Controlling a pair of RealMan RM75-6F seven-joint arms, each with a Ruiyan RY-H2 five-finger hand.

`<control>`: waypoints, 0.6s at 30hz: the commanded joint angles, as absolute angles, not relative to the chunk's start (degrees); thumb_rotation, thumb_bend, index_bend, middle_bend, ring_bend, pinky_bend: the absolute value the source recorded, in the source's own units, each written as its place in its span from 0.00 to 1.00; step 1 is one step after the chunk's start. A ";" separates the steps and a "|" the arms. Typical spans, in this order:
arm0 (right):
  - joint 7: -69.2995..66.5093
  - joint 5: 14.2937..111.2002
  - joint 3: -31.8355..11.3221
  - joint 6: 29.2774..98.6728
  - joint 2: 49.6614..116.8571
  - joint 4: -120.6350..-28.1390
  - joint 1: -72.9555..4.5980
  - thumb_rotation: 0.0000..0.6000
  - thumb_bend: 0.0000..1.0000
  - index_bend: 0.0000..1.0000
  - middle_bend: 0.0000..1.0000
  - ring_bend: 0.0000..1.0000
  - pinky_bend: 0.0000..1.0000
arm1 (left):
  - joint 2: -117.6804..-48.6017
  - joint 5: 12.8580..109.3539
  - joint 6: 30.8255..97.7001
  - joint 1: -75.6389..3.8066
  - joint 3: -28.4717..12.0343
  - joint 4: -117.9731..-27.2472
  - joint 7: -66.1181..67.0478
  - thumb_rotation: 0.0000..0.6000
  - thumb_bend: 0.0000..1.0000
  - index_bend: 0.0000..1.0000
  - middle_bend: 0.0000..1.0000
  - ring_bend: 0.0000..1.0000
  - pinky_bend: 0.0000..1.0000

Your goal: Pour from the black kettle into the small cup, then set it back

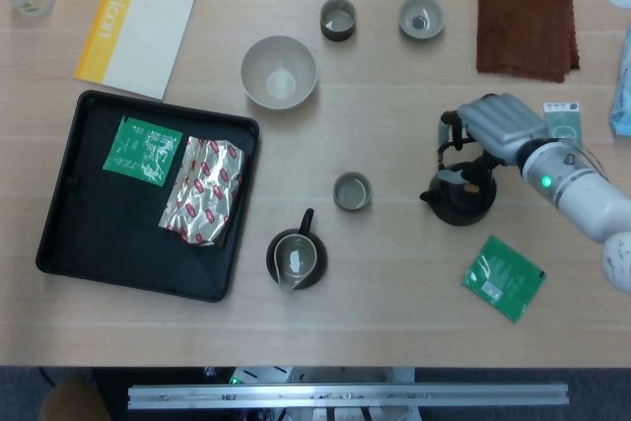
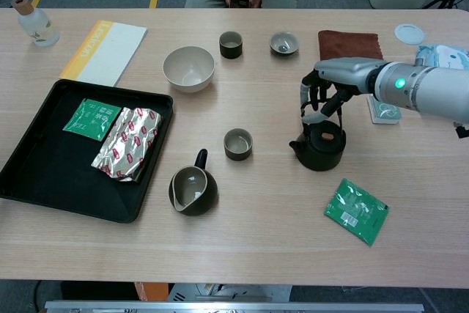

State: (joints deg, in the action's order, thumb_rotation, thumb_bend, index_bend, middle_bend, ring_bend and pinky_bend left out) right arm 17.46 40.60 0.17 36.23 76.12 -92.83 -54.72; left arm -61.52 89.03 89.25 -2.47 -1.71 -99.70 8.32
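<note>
The black kettle (image 1: 459, 196) (image 2: 320, 146) stands upright on the table, right of centre, its spout pointing left. My right hand (image 1: 490, 126) (image 2: 331, 80) hovers over it from the right. Its fingers (image 2: 311, 110) curl down around the kettle's overhead handle and grip it. The small cup (image 1: 351, 191) (image 2: 237, 144) sits on the table a short way left of the spout, apart from the kettle. I cannot tell what the cup holds. My left hand shows in neither view.
A dark pitcher (image 1: 296, 258) (image 2: 192, 190) stands front-left of the cup. A grey bowl (image 1: 279, 73), two more cups (image 1: 338, 19) (image 1: 421, 18) and a brown cloth (image 1: 525, 30) lie at the back. A green packet (image 1: 503, 278) lies before the kettle. A black tray (image 1: 79, 234) is at left.
</note>
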 commanded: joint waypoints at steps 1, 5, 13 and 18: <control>16.65 41.15 0.22 35.83 75.12 -93.79 -54.61 0.68 0.20 0.54 0.52 0.42 0.22 | -61.56 89.08 89.32 -2.45 -1.70 -99.72 8.37 1.00 0.43 0.14 0.24 0.19 0.17; 15.78 41.82 0.34 35.56 73.62 -95.19 -54.52 0.68 0.20 0.55 0.53 0.43 0.22 | -61.51 89.00 89.44 -2.36 -1.71 -99.71 8.39 1.00 0.43 0.14 0.24 0.19 0.17; 15.00 42.58 1.37 34.74 71.51 -97.35 -54.78 0.68 0.20 0.55 0.53 0.43 0.22 | -61.79 88.82 89.44 -2.24 -1.66 -99.35 8.08 1.00 0.43 0.14 0.24 0.19 0.17; 15.19 42.48 2.23 34.81 70.69 -98.35 -55.13 0.68 0.20 0.55 0.53 0.43 0.22 | -61.73 88.80 89.70 -2.12 -1.71 -99.14 7.84 1.00 0.43 0.14 0.24 0.19 0.17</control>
State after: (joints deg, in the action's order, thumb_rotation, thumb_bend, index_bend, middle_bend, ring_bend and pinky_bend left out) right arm 15.10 42.53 2.06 34.80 70.87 -98.15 -55.03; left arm -61.74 88.81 89.69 -2.12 -1.71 -99.15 7.83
